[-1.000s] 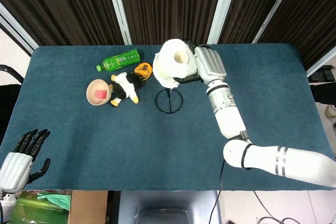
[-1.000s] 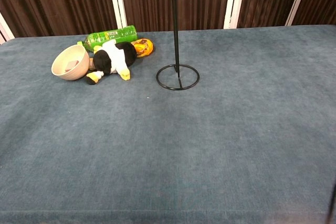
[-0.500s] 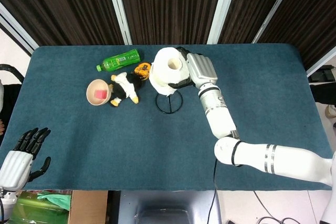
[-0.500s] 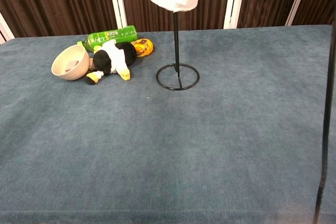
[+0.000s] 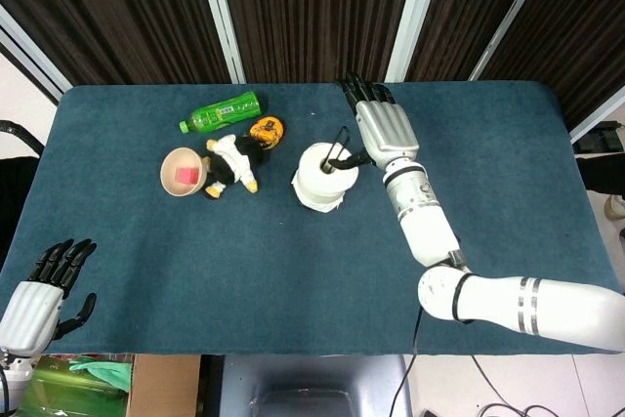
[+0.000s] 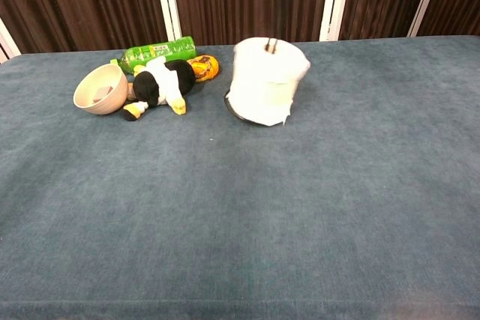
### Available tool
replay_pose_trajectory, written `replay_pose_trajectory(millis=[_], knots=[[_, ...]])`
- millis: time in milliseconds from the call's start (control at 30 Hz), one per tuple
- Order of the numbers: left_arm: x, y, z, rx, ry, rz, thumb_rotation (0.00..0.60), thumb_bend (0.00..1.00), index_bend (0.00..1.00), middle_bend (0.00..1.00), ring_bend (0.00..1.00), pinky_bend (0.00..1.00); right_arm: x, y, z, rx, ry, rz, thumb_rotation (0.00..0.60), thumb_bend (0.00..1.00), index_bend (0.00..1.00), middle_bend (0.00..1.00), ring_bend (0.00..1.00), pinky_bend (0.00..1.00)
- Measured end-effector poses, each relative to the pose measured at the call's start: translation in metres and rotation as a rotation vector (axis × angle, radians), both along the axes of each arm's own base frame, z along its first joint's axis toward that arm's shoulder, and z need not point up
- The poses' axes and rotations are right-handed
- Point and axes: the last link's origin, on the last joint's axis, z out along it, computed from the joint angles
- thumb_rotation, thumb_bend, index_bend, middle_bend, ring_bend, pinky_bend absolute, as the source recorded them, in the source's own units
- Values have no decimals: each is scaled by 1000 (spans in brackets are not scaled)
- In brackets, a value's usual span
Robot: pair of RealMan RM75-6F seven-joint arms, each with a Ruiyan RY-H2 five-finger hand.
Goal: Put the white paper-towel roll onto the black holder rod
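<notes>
At mid-table, your roll (image 5: 325, 175) is sitting low on the holder (image 5: 338, 145), with the black rod poking up through its core and the ring base peeking out beneath it in the chest view. Your right hand (image 5: 381, 130) is hovering just beside the roll, fingers stretched out and apart, holding nothing; only its thumb is reaching toward the rod's top. Your left hand (image 5: 44, 290) is waiting at the near left corner of the table (image 5: 508, 163), fingers extended, gripping nothing. Left of the roll, a bowl (image 5: 182, 172), a plush toy (image 5: 234, 160), a small orange thing (image 5: 265, 130) and a green bottle (image 5: 221, 110) are lying close together.
</notes>
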Motion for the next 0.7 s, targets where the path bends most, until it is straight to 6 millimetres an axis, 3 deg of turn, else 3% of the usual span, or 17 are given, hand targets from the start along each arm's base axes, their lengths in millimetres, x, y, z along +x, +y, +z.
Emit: replay_pose_trajectory(millis=[167,300,400,633,700], knots=[[2,-2,2,7,-6,-15,600,476,0,63,41,101,-27,26,7,-28,98,53,600,179,0,0,0,0],[3,-4,3,17,-9,-23,600,476,0,64,41,101,-74,59,10,-49,205,70,600,180,0,0,0,0],[3,-5,3,20,-8,-24,600,476,0,63,41,101,-122,90,9,-68,272,67,600,179,0,0,0,0],[4,-6,-1,16,12,-30,600,476,0,63,41,101,-252,192,3,-90,268,-56,600,179,0,0,0,0],[6,-6,-3,9,17,-33,600,476,0,63,41,101,-275,209,1,-101,271,-81,600,179,0,0,0,0]])
